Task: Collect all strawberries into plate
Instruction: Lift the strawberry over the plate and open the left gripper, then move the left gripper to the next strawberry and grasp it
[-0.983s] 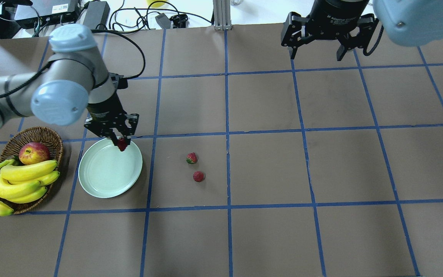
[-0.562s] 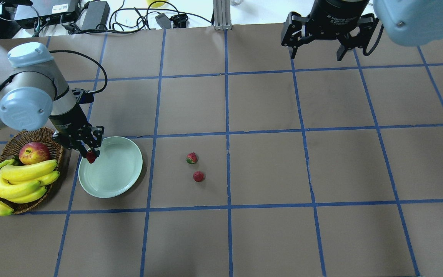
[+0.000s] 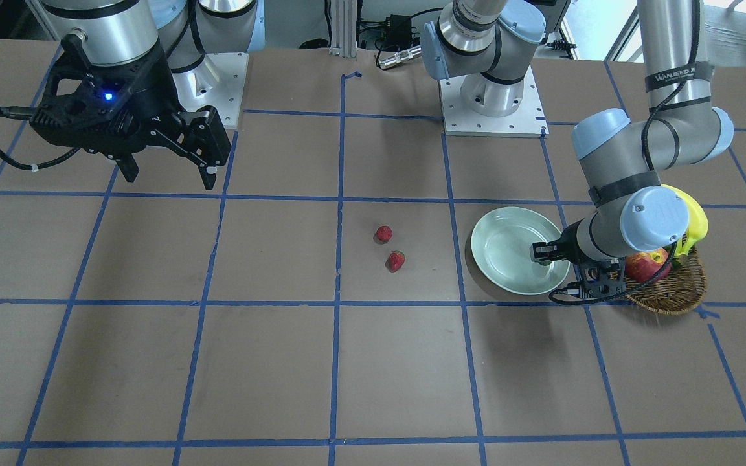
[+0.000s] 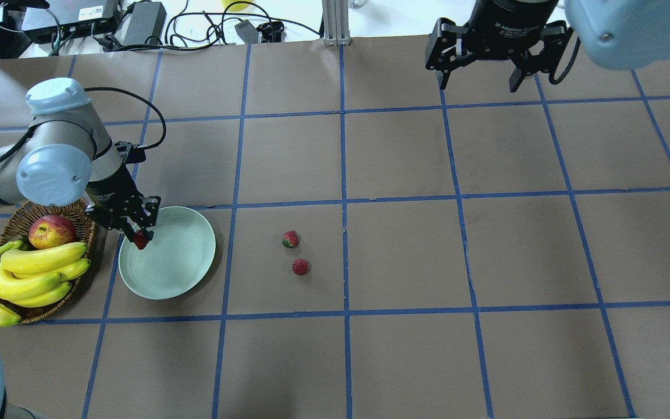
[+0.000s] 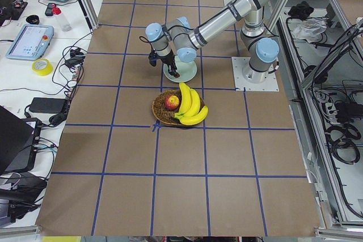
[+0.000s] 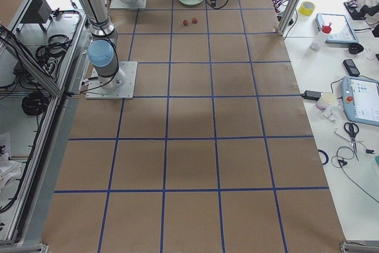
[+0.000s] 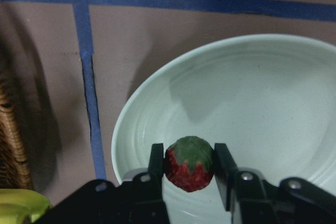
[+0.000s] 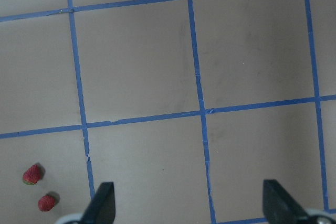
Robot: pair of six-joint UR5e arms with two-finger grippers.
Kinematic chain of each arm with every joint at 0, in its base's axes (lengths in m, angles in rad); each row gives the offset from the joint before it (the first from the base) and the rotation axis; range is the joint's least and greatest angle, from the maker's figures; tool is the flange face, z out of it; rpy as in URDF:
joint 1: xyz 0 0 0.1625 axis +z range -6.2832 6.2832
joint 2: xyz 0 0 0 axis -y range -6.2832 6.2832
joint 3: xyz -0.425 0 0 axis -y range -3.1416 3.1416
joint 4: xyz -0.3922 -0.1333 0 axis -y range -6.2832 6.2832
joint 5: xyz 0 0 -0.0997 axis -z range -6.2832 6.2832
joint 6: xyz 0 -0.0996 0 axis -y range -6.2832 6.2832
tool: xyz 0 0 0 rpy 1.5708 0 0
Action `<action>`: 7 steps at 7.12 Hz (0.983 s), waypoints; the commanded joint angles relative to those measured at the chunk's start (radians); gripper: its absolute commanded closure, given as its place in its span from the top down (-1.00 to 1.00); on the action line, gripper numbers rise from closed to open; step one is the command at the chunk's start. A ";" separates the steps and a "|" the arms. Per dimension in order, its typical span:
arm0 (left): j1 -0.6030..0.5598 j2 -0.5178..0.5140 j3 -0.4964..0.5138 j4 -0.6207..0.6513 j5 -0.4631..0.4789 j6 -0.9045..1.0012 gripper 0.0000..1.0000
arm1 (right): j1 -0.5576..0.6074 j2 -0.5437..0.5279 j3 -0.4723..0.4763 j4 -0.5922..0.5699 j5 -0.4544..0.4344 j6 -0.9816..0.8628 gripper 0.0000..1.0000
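Note:
My left gripper is shut on a strawberry and holds it just over the left inner rim of the pale mint-green plate. The held berry also shows in the overhead view. Two more strawberries lie on the table right of the plate, one behind the other; they also show in the front view and in the right wrist view. My right gripper is open and empty, high over the far right of the table.
A brown wicker basket with an apple and bananas stands just left of the plate, close to my left wrist. Cables and power bricks lie beyond the table's far edge.
My left gripper carried the strawberry from the plate's far rim leftward to its left rim, then held nearly still. The right arm has not moved.

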 commanded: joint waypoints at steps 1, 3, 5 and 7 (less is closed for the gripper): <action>-0.001 0.024 0.015 0.010 -0.004 0.006 1.00 | 0.000 0.000 0.000 -0.002 0.000 0.000 1.00; -0.055 0.038 0.065 0.010 -0.045 -0.011 1.00 | 0.000 0.000 0.000 0.000 -0.001 0.000 1.00; -0.133 0.053 0.067 0.008 -0.073 -0.131 1.00 | 0.000 0.000 0.000 0.000 -0.002 0.000 1.00; -0.236 0.058 0.061 0.008 -0.148 -0.297 1.00 | 0.000 0.000 0.000 0.000 -0.003 0.000 1.00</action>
